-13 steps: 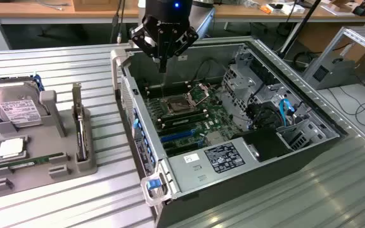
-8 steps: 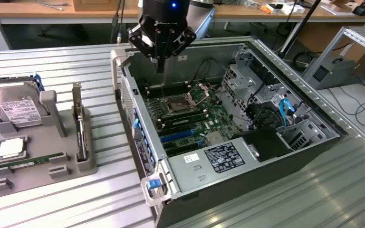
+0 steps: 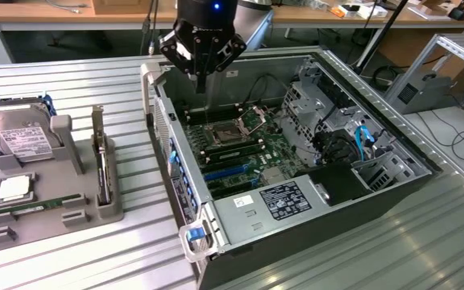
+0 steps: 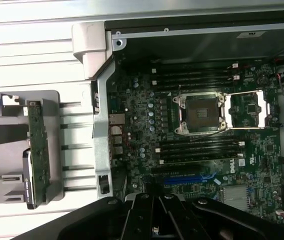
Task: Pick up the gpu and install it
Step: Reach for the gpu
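Grey plastic holder [image 3: 87, 211] on the slatted metal counter [image 3: 337, 254], at the exterior view's left, carries the loose parts.

Status of the gpu [image 3: 99, 158]: not picked up. It stands on its long edge in the slot along the holder's right side, with its silver bracket at the far end. It is just beside the open computer case [image 3: 252, 226] but not in it. The hard drive [image 3: 19, 140], leaning in its cradle, and the memory stick [image 3: 43, 205], lying flat on the near side, sit in the same holder to the gpu's left.

Status of the tool [image 3: 202, 84]: I read it as hanging above the far left corner of the case, over the motherboard [image 3: 240, 145] and well apart from the gpu. Its fingers look pressed together into one narrow tip, with nothing between them.

Status of the install site: in the wrist view the motherboard lies bare. The processor socket [image 4: 200, 114] is open and the blue expansion slot [image 4: 182, 179] is unoccupied. I can see no card seated in any slot.

Assessment: neither step is done. The grasp is outstanding, as are the carry to the case and the seating of the card. I judge the task to be at its start.
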`<state>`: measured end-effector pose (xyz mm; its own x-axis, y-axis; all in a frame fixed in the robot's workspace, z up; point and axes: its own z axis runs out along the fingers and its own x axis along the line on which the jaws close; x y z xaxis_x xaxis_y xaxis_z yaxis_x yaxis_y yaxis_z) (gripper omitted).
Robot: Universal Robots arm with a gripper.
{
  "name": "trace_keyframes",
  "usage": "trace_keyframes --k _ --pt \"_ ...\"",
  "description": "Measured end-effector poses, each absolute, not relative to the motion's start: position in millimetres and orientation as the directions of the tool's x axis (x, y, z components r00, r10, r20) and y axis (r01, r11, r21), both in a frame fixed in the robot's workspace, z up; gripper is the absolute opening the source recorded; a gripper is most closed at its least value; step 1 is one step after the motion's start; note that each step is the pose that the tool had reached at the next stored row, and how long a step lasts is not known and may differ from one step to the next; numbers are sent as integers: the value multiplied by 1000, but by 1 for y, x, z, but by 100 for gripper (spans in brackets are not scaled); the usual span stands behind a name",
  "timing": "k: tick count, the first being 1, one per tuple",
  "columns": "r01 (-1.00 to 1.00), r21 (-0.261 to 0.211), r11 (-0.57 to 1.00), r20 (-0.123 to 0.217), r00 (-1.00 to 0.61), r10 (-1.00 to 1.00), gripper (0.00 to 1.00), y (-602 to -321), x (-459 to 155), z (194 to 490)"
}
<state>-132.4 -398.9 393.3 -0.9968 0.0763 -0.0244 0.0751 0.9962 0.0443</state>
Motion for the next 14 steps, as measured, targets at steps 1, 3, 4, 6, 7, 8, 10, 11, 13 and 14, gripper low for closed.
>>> trace_keyframes --k 1,3,4,6,7,8,10,11,13,14 --pt "75 44 996 -24 -997 76 11 -399 -134 393" --pt "75 44 996 -24 -997 76 11 -399 -139 393" --pt "75 44 996 -24 -997 76 11 -399 -140 393" --pt "75 44 996 -24 -997 76 11 -399 -142 393" --pt "75 44 996 -24 -997 76 11 -399 -145 393" --pt "75 44 996 -24 -997 76 11 -399 -146 393" --pt "75 44 996 -24 -997 76 11 -399 -148 393" --pt "75 44 996 -24 -997 76 11 -399 -149 393" --pt "75 44 996 -24 -997 76 11 -399 -150 393" --pt "75 44 996 -24 -997 76 11 -399 -150 393"
